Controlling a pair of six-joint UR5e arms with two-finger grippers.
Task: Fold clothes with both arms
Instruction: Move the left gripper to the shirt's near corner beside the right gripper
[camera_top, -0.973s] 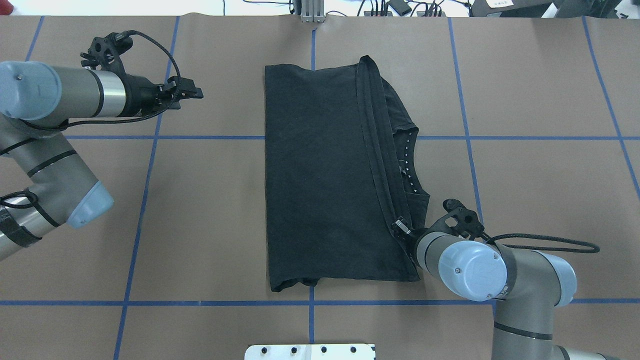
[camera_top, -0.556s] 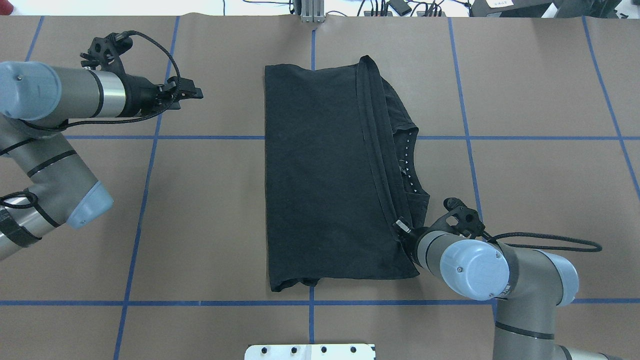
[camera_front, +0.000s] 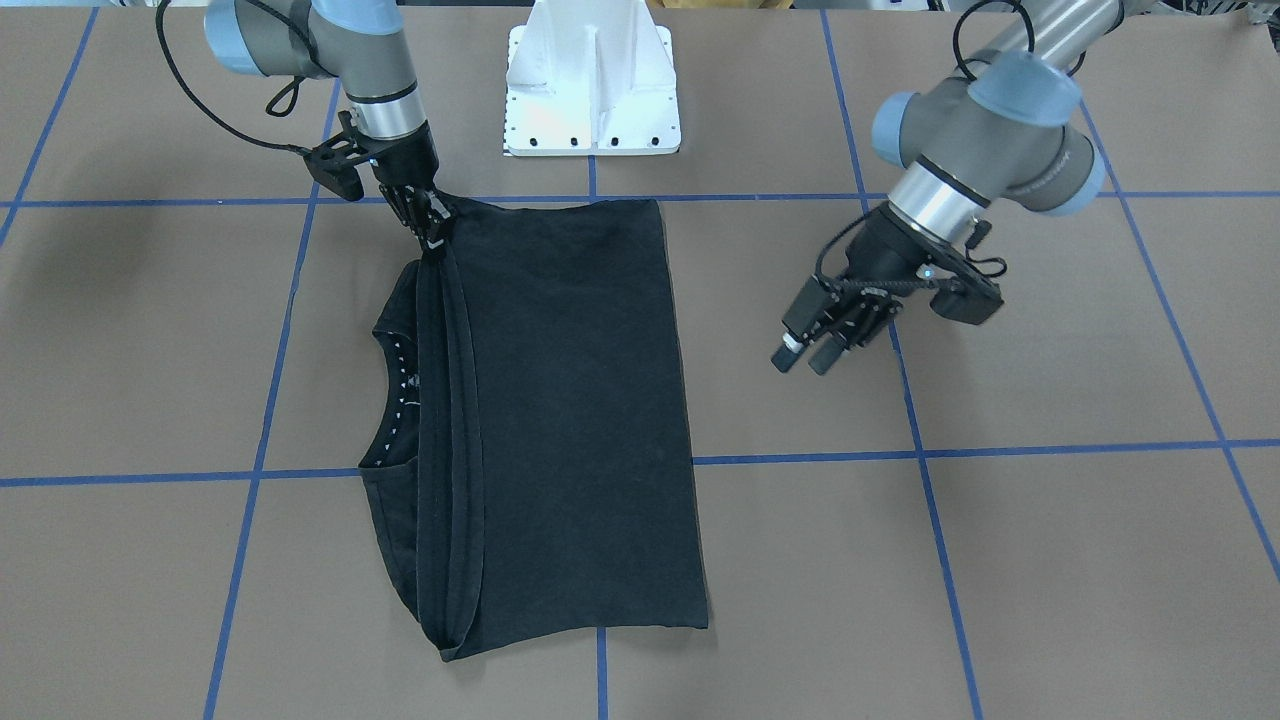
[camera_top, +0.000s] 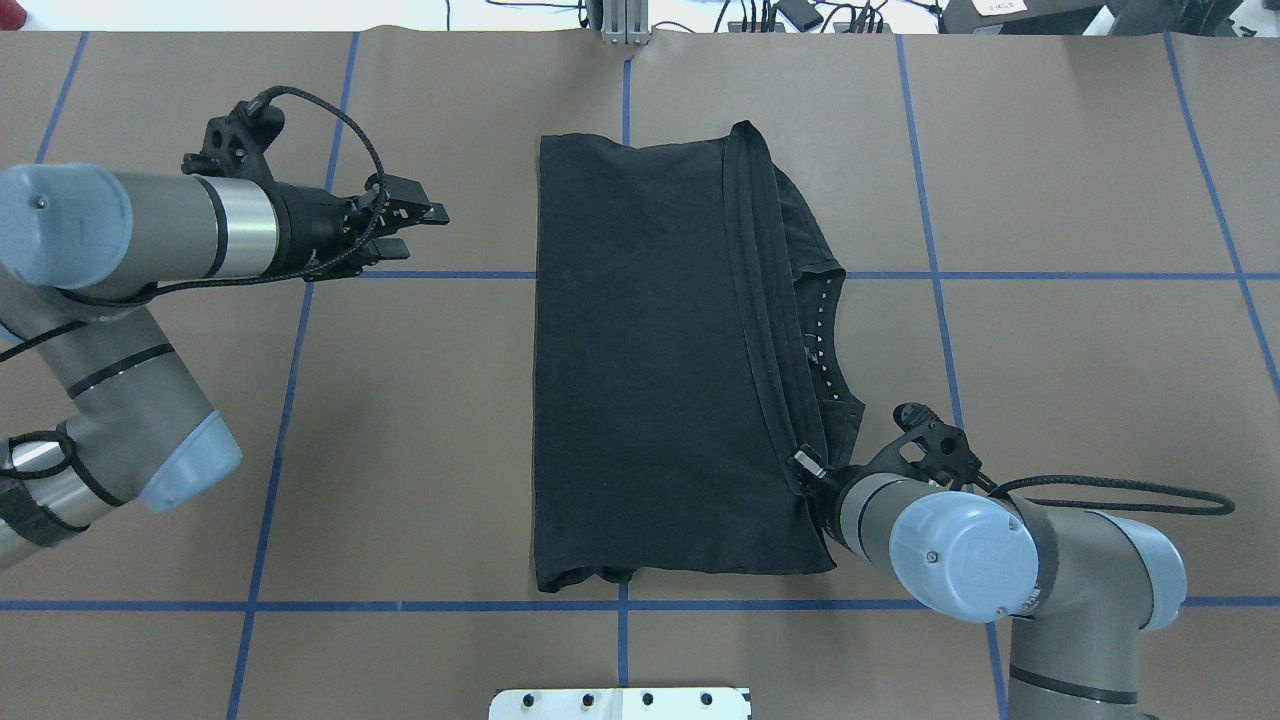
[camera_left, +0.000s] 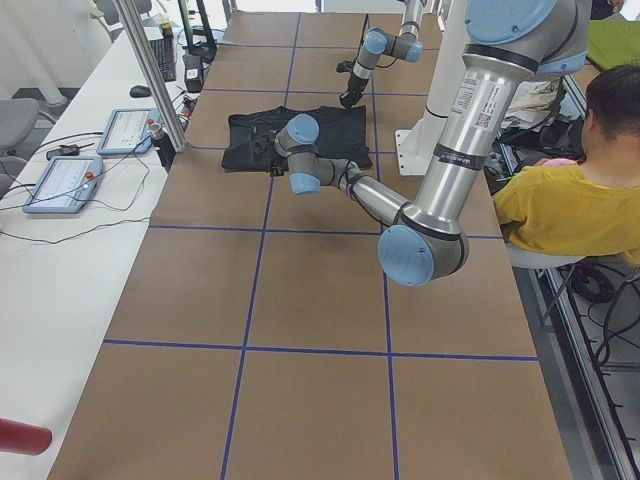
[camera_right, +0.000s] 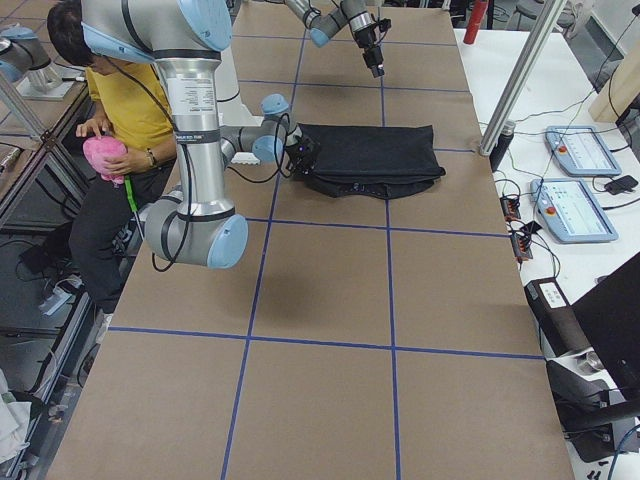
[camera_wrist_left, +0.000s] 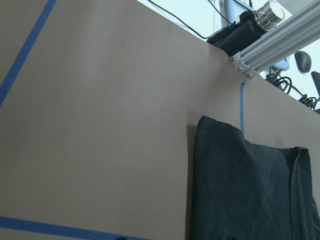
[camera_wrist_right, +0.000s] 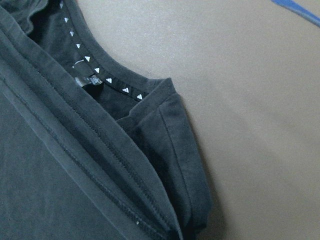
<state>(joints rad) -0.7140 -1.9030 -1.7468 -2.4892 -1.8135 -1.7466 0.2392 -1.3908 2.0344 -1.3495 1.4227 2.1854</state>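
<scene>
The black T-shirt (camera_top: 650, 370) lies folded lengthwise at the table's middle. Its graphic is hidden, and only the collar with small white triangles (camera_top: 820, 340) shows at the right side. My right gripper (camera_top: 803, 463) is shut on the doubled hem at the shirt's near right corner, low on the table. In the front view it pinches that corner (camera_front: 432, 232). The right wrist view shows the hem and collar (camera_wrist_right: 100, 75) close up. My left gripper (camera_top: 420, 228) is open and empty, above the table left of the shirt, also seen in the front view (camera_front: 803, 358). The left wrist view shows the shirt's far left corner (camera_wrist_left: 240, 190).
The white pedestal base (camera_top: 620, 703) stands at the near edge. An aluminium post (camera_top: 625, 25) and cables are at the far edge. Blue tape lines cross the brown table (camera_top: 400, 450). A seated person in yellow (camera_left: 560, 190) is beside the robot.
My left gripper has moved right toward the shirt and a little nearer, and its jaws stand about as wide as before. The shirt and my right gripper have shifted slightly nearer.
</scene>
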